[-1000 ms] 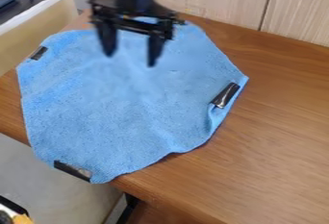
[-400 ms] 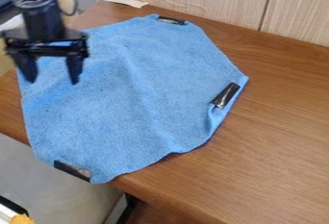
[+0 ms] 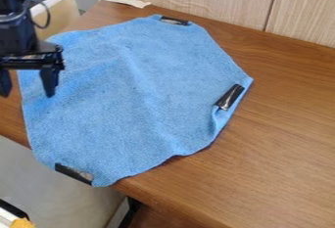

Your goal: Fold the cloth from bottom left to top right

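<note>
Cloth [image 3: 124, 100] laid out, fingers [image 3: 49, 79] wide apart, at its left edge

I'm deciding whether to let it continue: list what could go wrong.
The gripper is over the cloth's left side, away from its bottom-left corner, so it might pinch the wrong spot. That corner overhangs the table edge, so the cloth could slip. The curled right edge might spoil the fold.

No readable text or numbers on anything
</note>
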Controlling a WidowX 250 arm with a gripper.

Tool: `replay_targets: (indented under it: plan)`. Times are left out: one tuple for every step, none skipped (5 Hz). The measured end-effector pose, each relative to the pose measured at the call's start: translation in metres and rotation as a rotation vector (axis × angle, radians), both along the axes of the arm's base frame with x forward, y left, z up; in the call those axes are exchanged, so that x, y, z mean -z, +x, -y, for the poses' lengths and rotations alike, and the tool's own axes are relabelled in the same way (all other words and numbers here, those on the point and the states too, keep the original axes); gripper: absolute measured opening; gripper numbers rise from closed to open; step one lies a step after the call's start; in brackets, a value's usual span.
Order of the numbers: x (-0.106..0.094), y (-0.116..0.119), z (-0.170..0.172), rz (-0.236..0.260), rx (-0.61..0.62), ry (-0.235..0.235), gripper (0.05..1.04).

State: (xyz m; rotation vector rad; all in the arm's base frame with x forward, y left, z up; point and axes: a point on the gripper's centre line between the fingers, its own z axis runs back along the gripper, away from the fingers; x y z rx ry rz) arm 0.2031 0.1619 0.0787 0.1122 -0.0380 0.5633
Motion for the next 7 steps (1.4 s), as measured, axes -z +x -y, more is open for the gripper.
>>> replay_targets:
  plan:
    - [0.014,-0.007,-0.004,-0.045,-0.016,-0.016,0.999]
    - [0.022,-0.006,-0.003,-0.052,-0.028,-0.018,0.949]
    - [0.024,0.003,0.005,-0.06,-0.015,0.003,0.665]
    - [0.024,0.006,0.009,-0.063,-0.004,0.011,0.364]
    - [0.025,0.007,0.011,-0.064,-0.005,0.017,0.154]
    - [0.024,0.006,0.01,-0.066,-0.003,0.017,0.063]
    - [0.022,0.004,0.013,-0.075,0.005,-0.006,0.055]
